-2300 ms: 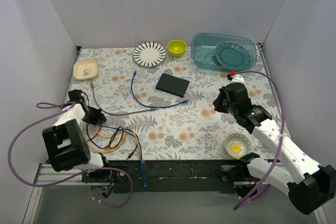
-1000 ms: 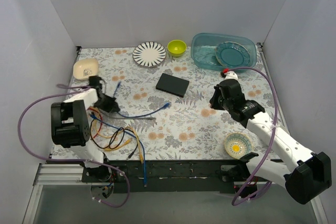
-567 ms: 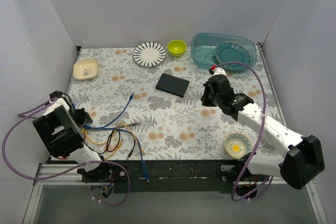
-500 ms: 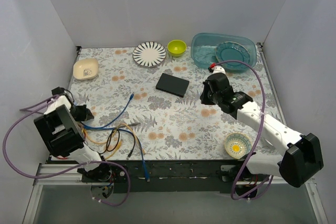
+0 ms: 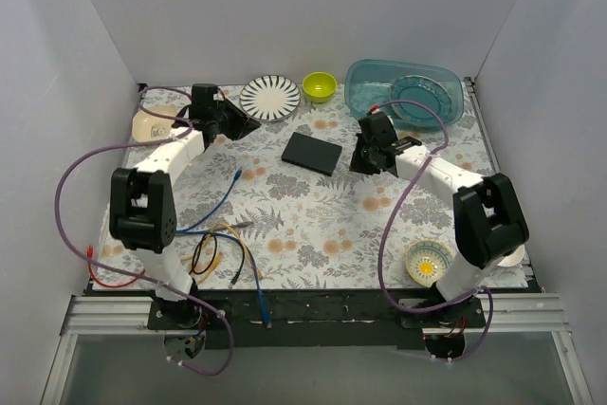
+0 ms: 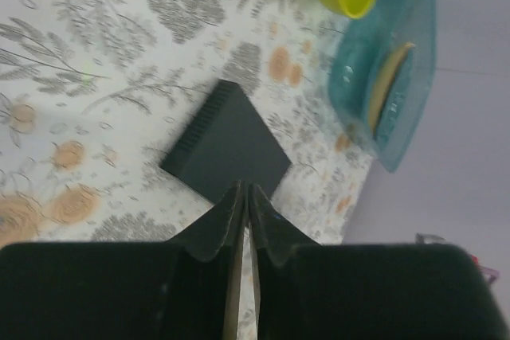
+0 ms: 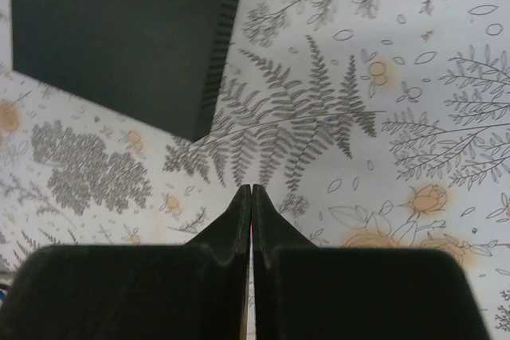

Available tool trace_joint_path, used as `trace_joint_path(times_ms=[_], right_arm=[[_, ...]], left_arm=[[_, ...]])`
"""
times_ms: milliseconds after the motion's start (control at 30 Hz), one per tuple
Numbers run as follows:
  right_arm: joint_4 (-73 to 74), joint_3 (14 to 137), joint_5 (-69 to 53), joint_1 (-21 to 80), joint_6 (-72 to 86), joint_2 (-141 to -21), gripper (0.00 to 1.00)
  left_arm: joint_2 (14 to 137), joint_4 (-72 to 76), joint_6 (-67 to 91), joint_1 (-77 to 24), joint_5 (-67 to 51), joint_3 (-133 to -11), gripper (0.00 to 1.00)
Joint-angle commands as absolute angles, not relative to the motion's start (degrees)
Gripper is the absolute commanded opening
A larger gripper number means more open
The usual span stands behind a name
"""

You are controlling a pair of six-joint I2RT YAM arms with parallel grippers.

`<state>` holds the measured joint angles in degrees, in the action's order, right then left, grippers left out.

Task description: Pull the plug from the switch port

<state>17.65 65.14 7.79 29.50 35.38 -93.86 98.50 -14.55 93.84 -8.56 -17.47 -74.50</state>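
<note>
The switch [image 5: 312, 152] is a flat black box lying on the flowered table with no cable in it. It also shows in the left wrist view [image 6: 227, 147] and the right wrist view [image 7: 111, 37]. The blue cable [image 5: 220, 200] lies loose at the left, its plug end [image 5: 237, 175] well apart from the switch. My left gripper [image 5: 252, 127] is shut and empty, left of the switch, its tips [image 6: 245, 190] pointing at it. My right gripper [image 5: 358, 164] is shut and empty just right of the switch, its tips [image 7: 252, 190] over bare table.
A striped plate [image 5: 269, 97], a green bowl [image 5: 319, 85] and a teal tub [image 5: 403, 92] holding a plate stand along the back. A cream dish [image 5: 152, 123] is at the far left. A tangle of cables [image 5: 216, 248] lies front left, a small bowl [image 5: 429, 262] front right.
The blue cable's plug has been dragged left, away from the switch. The left arm has swung from the front left up beside the striped plate; the right gripper has moved in toward the switch.
</note>
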Motion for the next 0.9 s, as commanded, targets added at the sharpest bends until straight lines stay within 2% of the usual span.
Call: trace_joint_path(times_ms=[0, 133, 233, 467, 667, 733, 867], right_arm=[[15.3, 69.3, 1.8, 23.9, 40.7, -99.3, 0.01], [13.2, 70.2, 0.0, 22.1, 43.0, -103.3, 0.01], [10.8, 71.4, -3.9, 21.8, 44.3, -106.5, 0.01], [8.6, 74.2, -8.9, 21.9, 48.8, -113.7, 0.01], [0.5, 72.5, -15.5, 21.7, 54.4, -117.9, 0.01], [-5.4, 70.6, -17.5, 21.8, 56.2, -117.9, 0.01], [-4.4, 69.8, -18.1, 22.8, 56.6, -118.0, 0.01]], left_arm=[[109.5, -12.9, 93.6, -7.6, -17.4, -77.9, 0.05], [119.6, -12.9, 91.8, -7.8, -21.1, -86.9, 0.0], [125.0, -13.8, 91.6, -8.4, -22.4, -90.8, 0.0], [130.2, -12.6, 91.6, -11.2, -22.3, -92.9, 0.0], [129.1, -10.6, 91.4, -13.5, -27.6, -89.3, 0.0], [127.4, -9.7, 91.2, -14.7, -28.8, -85.0, 0.0], [120.8, -6.5, 92.3, -17.7, -28.6, -75.5, 0.0]])
